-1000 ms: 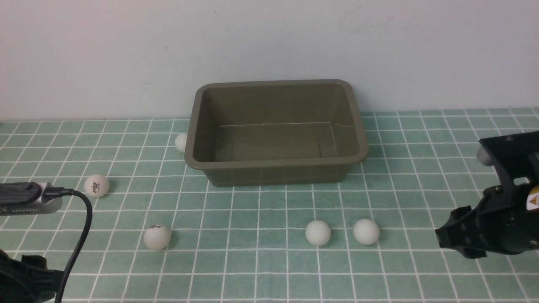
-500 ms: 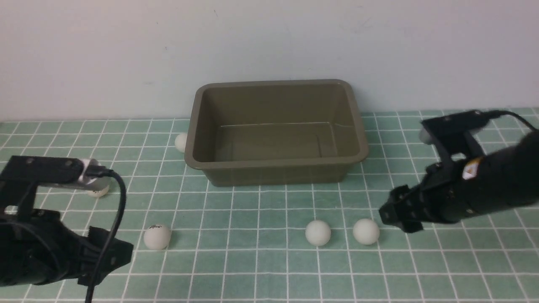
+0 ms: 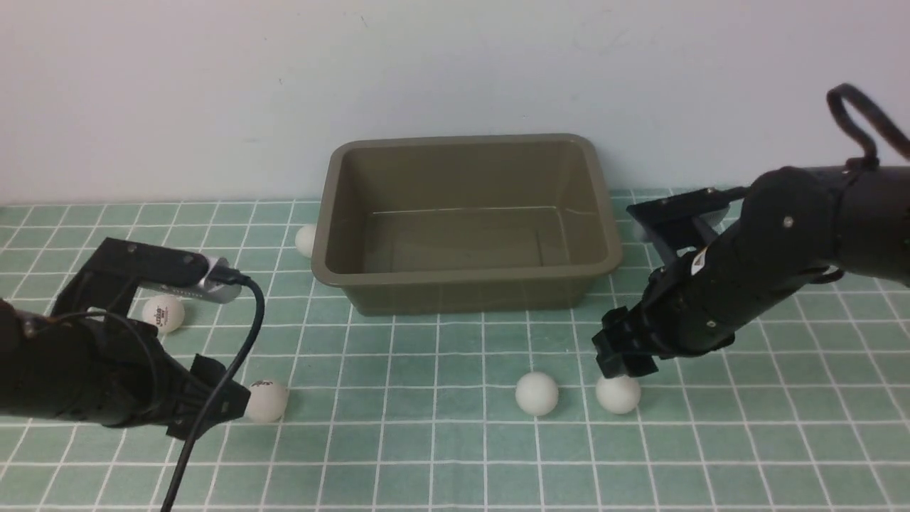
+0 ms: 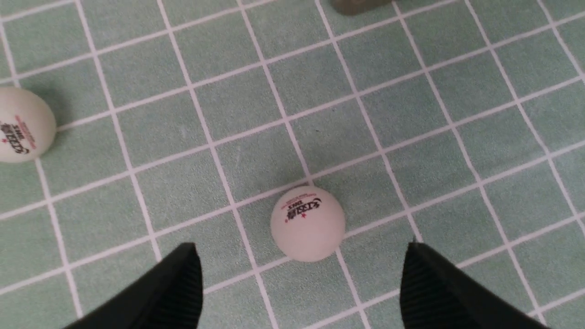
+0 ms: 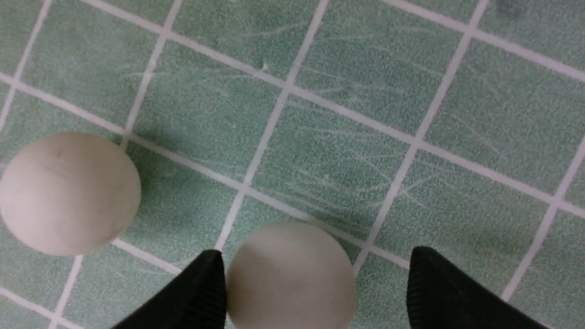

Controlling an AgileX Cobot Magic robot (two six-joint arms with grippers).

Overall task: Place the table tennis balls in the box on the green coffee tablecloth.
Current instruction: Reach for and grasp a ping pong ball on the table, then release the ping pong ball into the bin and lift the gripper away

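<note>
Right pincer (image 3: 622,370) lowered to teal tablecloth (image 3: 426,455) before white wall (image 3: 213,92).

Both arms are leaning in low, and both grippers are gaping wide.

In the front view the left arm (image 3: 71,377) is lying across the lower left of the frame, dark and bulky. Its left gripper (image 3: 217,402) is pointing toward the centre and tipping steeply down, and its two black ribbed fingers (image 4: 178,288) are standing far apart. The right arm (image 3: 782,242) is slanting from the right edge down toward the lower middle right, with the wrist pitching steeply. The right gripper (image 3: 618,366) is hanging nose-down at its end, and its fingers (image 5: 438,292) are parted too.
</note>
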